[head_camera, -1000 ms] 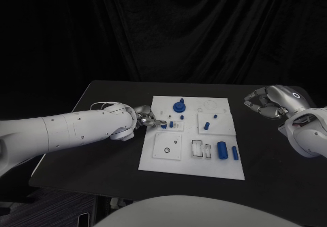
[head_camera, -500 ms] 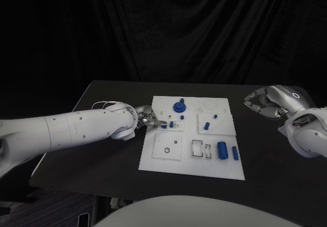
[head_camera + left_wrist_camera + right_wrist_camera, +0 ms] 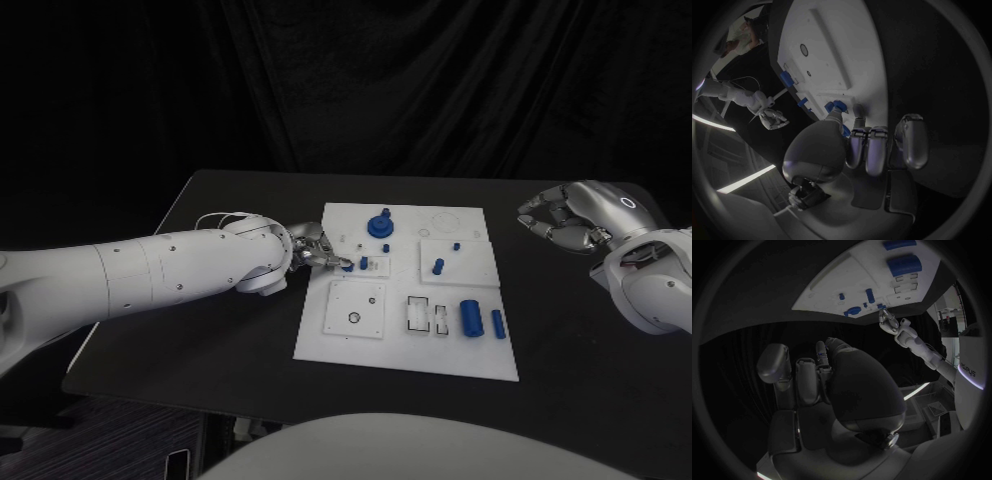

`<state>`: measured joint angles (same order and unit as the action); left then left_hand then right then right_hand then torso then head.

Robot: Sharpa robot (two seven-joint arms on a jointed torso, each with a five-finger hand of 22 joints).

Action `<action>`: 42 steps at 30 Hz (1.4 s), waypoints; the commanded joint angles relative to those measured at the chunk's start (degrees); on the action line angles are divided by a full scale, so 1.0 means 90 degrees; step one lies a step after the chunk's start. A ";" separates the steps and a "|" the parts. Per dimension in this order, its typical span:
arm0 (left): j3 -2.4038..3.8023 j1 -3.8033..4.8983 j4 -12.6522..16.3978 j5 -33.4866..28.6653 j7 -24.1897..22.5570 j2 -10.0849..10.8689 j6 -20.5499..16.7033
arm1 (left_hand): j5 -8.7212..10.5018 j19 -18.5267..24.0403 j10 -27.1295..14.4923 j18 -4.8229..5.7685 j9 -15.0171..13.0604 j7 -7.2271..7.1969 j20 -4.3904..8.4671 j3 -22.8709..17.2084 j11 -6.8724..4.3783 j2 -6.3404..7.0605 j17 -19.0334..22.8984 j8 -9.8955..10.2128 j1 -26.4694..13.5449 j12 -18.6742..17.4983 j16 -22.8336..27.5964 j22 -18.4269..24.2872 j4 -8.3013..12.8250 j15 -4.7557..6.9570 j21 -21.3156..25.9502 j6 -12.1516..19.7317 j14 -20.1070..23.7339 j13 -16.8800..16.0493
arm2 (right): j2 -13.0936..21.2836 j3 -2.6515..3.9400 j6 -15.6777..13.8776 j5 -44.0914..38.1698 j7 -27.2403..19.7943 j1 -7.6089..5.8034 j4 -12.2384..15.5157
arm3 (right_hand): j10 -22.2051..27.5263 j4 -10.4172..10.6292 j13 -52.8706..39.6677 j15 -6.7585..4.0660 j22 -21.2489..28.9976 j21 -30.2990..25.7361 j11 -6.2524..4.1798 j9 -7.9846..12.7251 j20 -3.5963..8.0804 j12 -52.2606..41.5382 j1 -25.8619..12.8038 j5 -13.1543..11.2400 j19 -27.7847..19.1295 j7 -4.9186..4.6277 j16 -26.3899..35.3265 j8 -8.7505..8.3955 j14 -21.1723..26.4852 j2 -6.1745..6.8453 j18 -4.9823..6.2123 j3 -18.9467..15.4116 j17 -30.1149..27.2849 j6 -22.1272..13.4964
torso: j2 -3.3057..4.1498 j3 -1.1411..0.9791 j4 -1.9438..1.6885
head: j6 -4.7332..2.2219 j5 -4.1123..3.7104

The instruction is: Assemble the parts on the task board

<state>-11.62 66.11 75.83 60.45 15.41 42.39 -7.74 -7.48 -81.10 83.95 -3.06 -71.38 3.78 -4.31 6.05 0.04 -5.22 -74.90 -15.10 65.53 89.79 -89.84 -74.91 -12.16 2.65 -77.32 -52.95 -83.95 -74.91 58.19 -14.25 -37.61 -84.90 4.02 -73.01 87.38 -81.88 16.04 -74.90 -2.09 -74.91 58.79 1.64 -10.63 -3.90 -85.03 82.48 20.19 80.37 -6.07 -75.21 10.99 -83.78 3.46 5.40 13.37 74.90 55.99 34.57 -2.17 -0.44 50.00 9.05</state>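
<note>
Blue, hard plastic: a small part sits pinched in the left hand at the task board's left edge. It looks light, stiff and slippery; grip its sides. Right hand hovers curled, empty, off the right edge.

Left robot hand hides its pinched blue part; shape unclear.

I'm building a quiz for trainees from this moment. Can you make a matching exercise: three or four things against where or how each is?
Things:
1. left hand
2. right hand
3. large blue cylinder
4. blue knob part

Places or states:
A. lying near the task board's near right corner
B. off the board, above the bare table
C. fingertips at the board's left edge, on a small blue part
D. standing near the board's far edge

Pairs: 1-C, 2-B, 3-A, 4-D
</note>
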 commanded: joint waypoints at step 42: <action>-0.0052 -0.0065 0.0035 -0.0042 -0.0125 0.0168 0.0567 | -0.1787 0.0126 0.0672 -0.0077 0.5131 0.0542 -0.0292 -0.1917 0.0442 0.0287 -0.1677 0.1268 0.0969 0.0023 -0.0017 -0.1139 0.0827 -0.0395 0.0121 0.0280 -0.0672 -0.1677 | 0.0018 0.0004 0.0140 -0.0023 0.0196 0.0031 -0.0006 | 0.0008 -0.0007 -0.0378 -0.0030 -0.0842 -0.0044 -0.0029 0.0003 0.0008 0.0026 0.0084 0.0018 0.0034 0.0011 0.0024 -0.0018 -0.0103 -0.0015 0.0032 0.0054 0.0224 0.0061 | -0.0002 0.0002 -0.0005 | 0.0000 0.0049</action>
<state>-11.24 66.43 76.61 59.46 12.54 43.70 -5.35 -23.30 -79.88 83.96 -3.07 -65.76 8.75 -6.98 -6.89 3.94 -3.67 -74.91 -3.52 74.53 89.80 -89.84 -74.94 -7.32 -0.75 -75.90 -49.52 -84.04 -74.91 58.30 -14.25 -36.79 -84.90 4.65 -72.87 87.32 -81.88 15.88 -74.93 -2.09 -74.93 58.79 1.64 -10.64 -3.90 -85.03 82.71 20.19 80.36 -5.94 -75.21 10.99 -83.78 3.23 5.40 13.53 74.90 56.12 34.51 -2.15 -0.48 50.00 9.55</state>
